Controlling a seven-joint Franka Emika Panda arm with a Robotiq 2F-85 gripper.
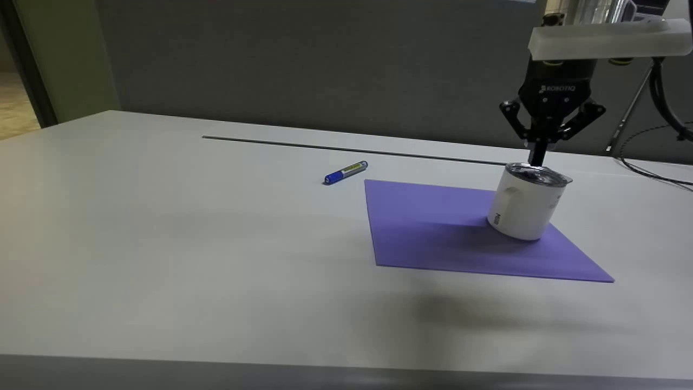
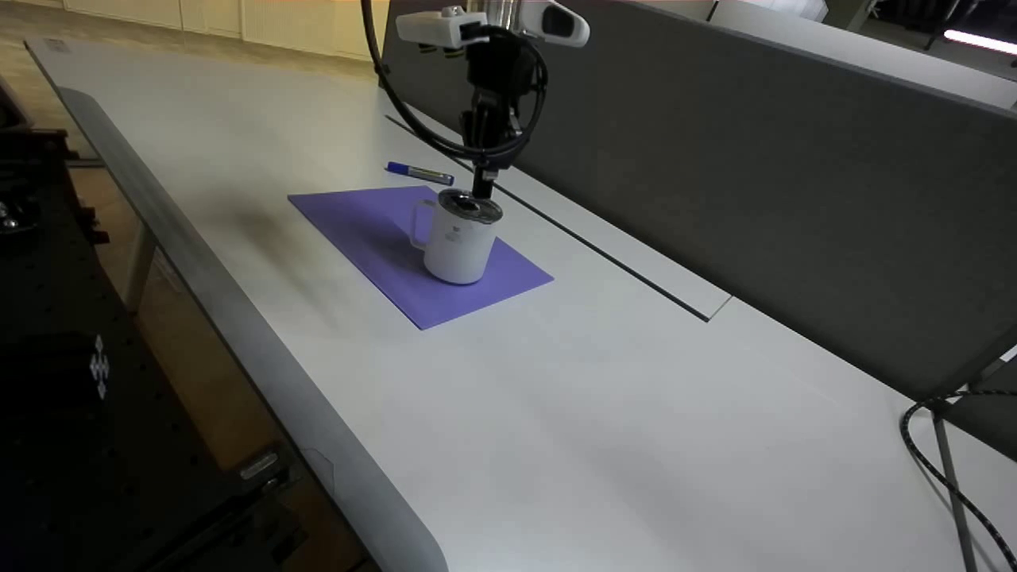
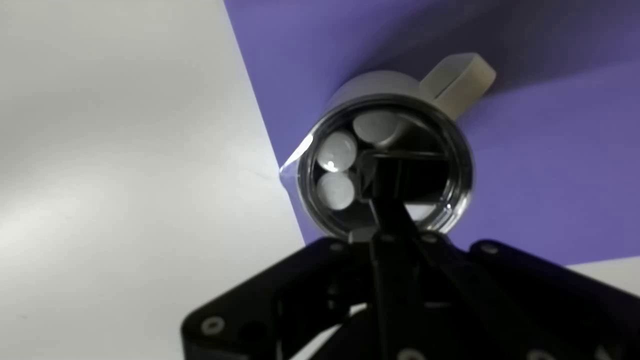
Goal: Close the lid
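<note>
On a purple mat (image 1: 427,208), a white mug (image 1: 522,211) carries the round lid (image 1: 537,175); the hand (image 1: 536,163), fingers together, stands over the lid's far part, contact unclear. Far and left lies a blue pen (image 1: 346,173).

It looks like an office in here, with a long white desk (image 2: 636,413) and a low grey wall (image 2: 763,167) along one side.

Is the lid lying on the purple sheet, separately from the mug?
No, in an exterior view the lid sits on top of the mug.
</note>
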